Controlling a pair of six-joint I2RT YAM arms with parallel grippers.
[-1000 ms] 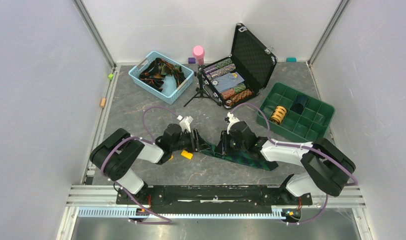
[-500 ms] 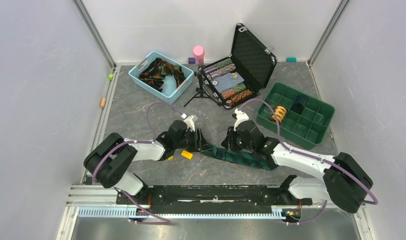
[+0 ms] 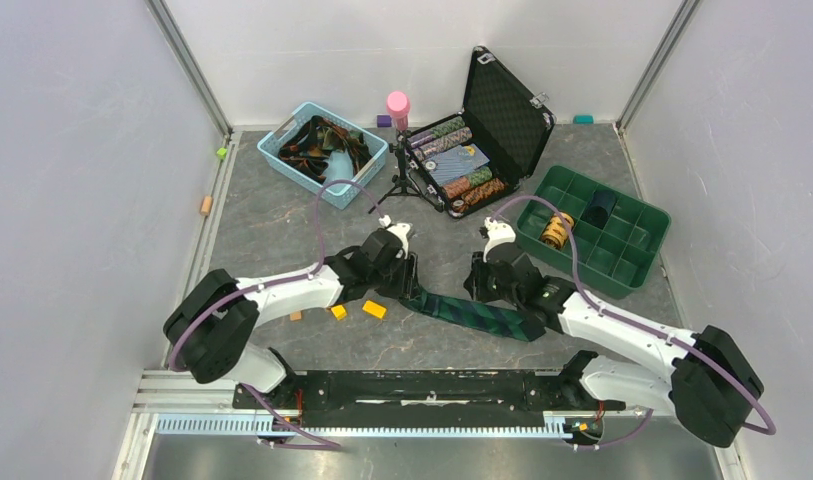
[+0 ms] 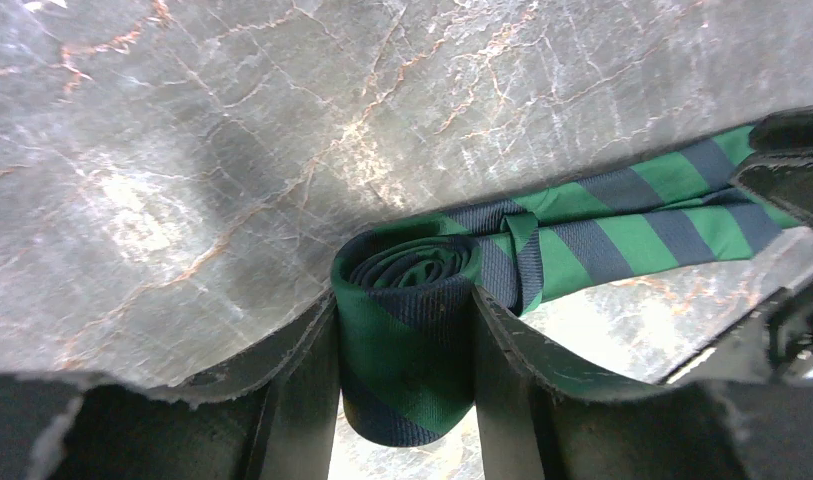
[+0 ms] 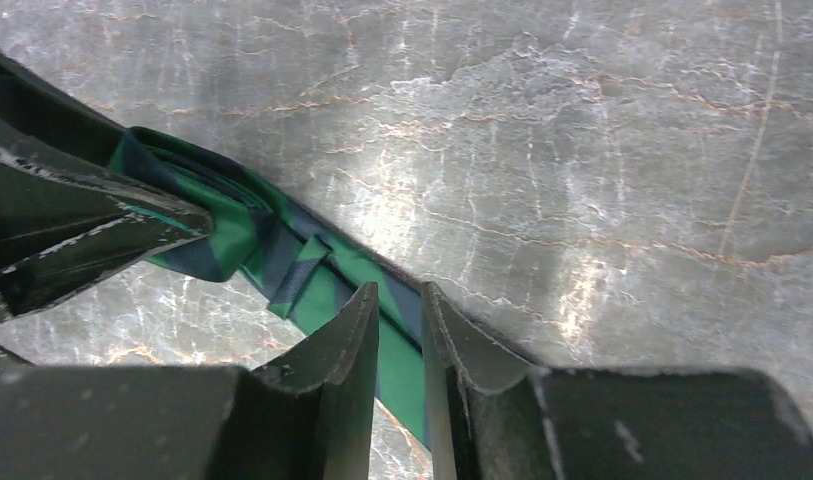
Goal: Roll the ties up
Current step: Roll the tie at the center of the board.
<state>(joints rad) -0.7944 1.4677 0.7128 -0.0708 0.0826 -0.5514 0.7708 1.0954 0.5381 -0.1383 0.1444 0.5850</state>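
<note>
Clearly mid-roll on the green-and-navy tie [image 3: 482, 316], laid across the table [image 3: 282, 230] btwn the two arms. Clamping the wound coil [image 4: 407, 345] w/ the left gripper [image 4: 404, 310], half-wide, one finger on each side of the roll, so holding it rather than hovering. Hovering over the flat unrolled strip w/ the right gripper [image 5: 397, 300], jaws narrow, just beside the coil. Only a short way in by the look of it; most of the length flat, running off toward the right arm's side.

Next, prob.: turn the coil along the strip, feed slack from the right, keep tension even to avoid skew or telescoping in such soft cloth. Likely a re-grip after each turn.

Grey marbled surface, hard, slightly glossy — plain white walls all round. At the back: blue basket [image 3: 282, 152] w/ more ties [image 3: 322, 138], open case [image 3: 504, 112], green tray [image 3: 637, 262] w/ an orange rolled tie [image 3: 557, 230] in one compartment. Small orange blocks [image 3: 374, 309] near the left gripper, apart from the tie.
</note>
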